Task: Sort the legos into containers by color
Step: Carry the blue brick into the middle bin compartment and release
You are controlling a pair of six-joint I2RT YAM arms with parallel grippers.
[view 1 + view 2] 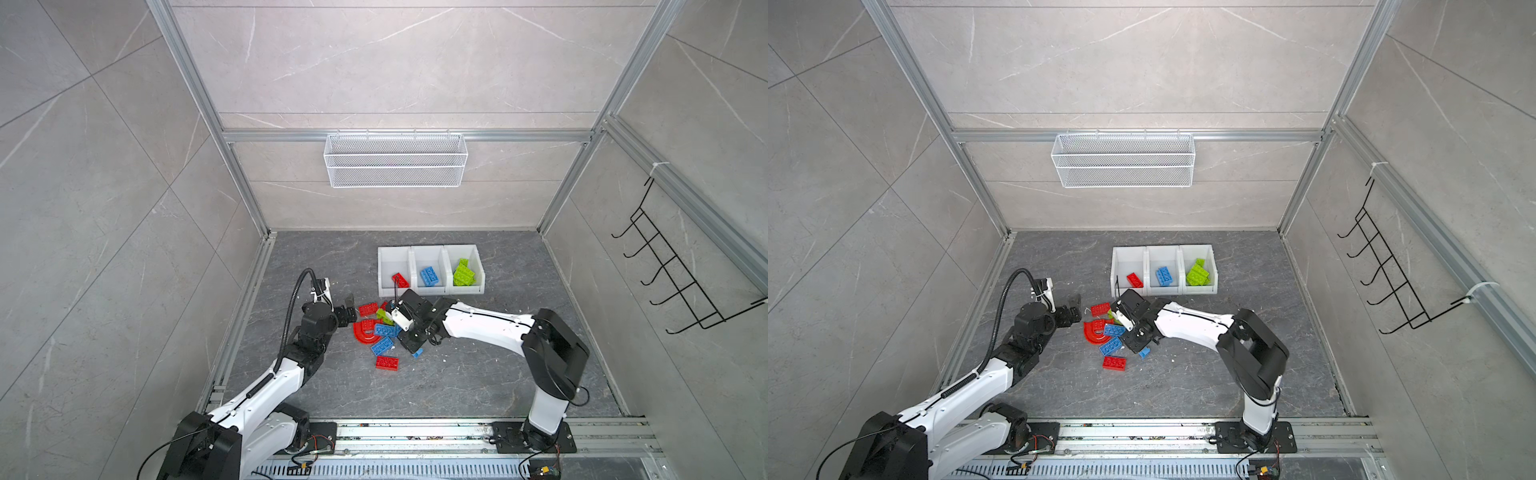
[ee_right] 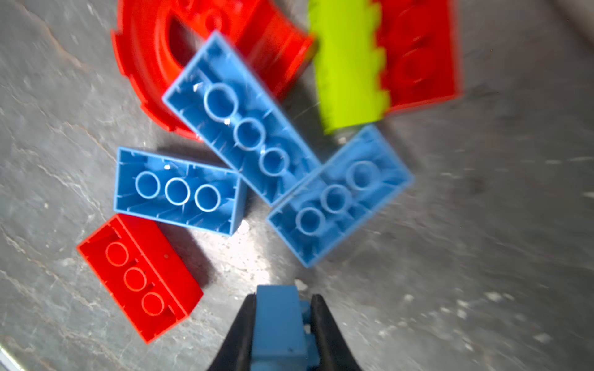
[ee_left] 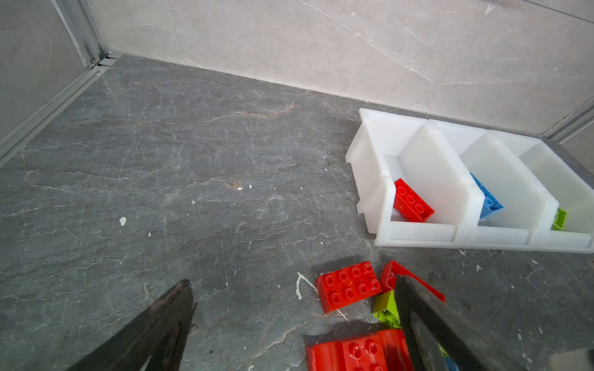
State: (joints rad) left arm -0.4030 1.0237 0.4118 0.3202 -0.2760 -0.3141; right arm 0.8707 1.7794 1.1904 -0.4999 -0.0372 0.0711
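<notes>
Right claw (image 2: 284,297) is shut on a small blue brick (image 2: 278,324), pinched across its narrow sides, close to the surface (image 1: 478,374) at the pile's edge; whether it is lifted cannot be told. Left claw (image 1: 350,308) is held wide open and empty on the pile's other side.

Risks: the grip looks narrow, so the brick may be twisted or dropped on the carry. Loose blue bricks (image 2: 176,189) lie just beside and may be knocked. The bins (image 1: 410,259) stand just behind the pile, and the front lip of the middle one, with blue inside, may be clipped. A red arch (image 1: 362,336), a green brick (image 1: 384,316) and red bricks lie unsorted.
</notes>
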